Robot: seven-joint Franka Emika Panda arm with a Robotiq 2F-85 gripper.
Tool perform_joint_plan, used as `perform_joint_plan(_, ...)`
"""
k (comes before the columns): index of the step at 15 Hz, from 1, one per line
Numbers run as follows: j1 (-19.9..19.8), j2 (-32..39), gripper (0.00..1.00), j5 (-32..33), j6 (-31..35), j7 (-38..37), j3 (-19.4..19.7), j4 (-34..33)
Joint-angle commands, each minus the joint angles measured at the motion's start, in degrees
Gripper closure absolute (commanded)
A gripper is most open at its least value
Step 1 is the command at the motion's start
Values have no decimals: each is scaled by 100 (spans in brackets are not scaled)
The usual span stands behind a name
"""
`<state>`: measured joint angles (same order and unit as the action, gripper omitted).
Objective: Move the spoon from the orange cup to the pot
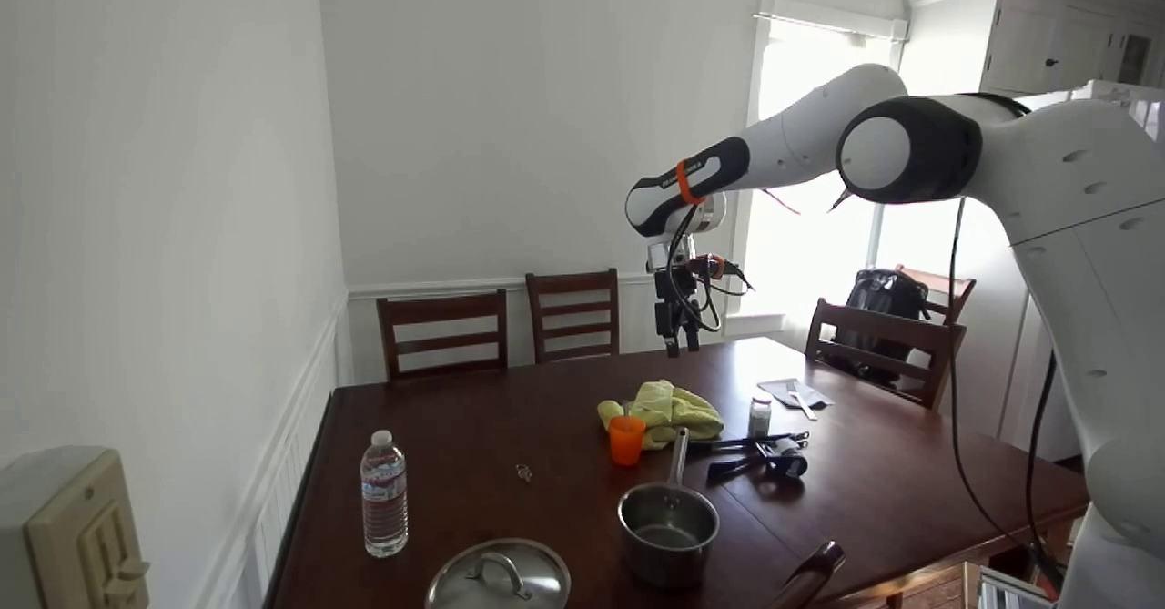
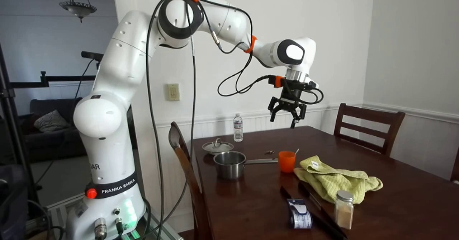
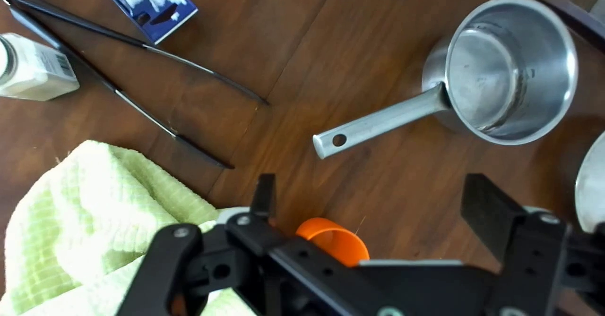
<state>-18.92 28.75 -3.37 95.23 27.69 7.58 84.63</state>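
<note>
Spoon [image 2: 297, 151] sits in the orange cup [image 2: 287, 162]; in an exterior view only the handle tip shows past the rim, bowl hidden. In wrist view the gripper [image 3: 368, 188] blocks part of the cup, so can't see the spoon there. Gripper hangs well above the table [image 2: 247, 211], fingers wide apart, nothing btwn them; spoon not yet gripped, prob the approach step.

Main risk is the grasp: v. little handle to bite on, so too high = slip, too low = a finger hits the rim & tips the cup, which is prob light. Fingers closing on rim + handle together cld lift the cup too. Yellow-green towel [image 2: 335, 180] lies just beside the cup, so a low, wide finger might snag it & drag things.

Then the carry: pot [image 2: 230, 168] is near, its handle pointing cup-ward; in wrist view the handle end is apart from the cup. If spoon or fingers travel low, they may catch that handle & swing the pot round. Pot looks small, so prob easy to shove. Let go short & spoon lands on the table; overshoot & it may hit the lid [image 2: 217, 146] just beside the pot
</note>
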Motion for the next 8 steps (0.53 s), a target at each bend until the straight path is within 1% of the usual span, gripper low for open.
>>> perform_joint_plan(1, -33, 53, 0, 25, 8, -20, -53, -31)
perform_joint_plan(5, -42, -19, 0, 22, 9, -20, -42, -33)
perform_joint_plan(7, -179, 167, 0, -158, -150, 149, -73, -155)
perform_joint_plan(8, -295, 293, 0, -358, 9, 203, -92, -235)
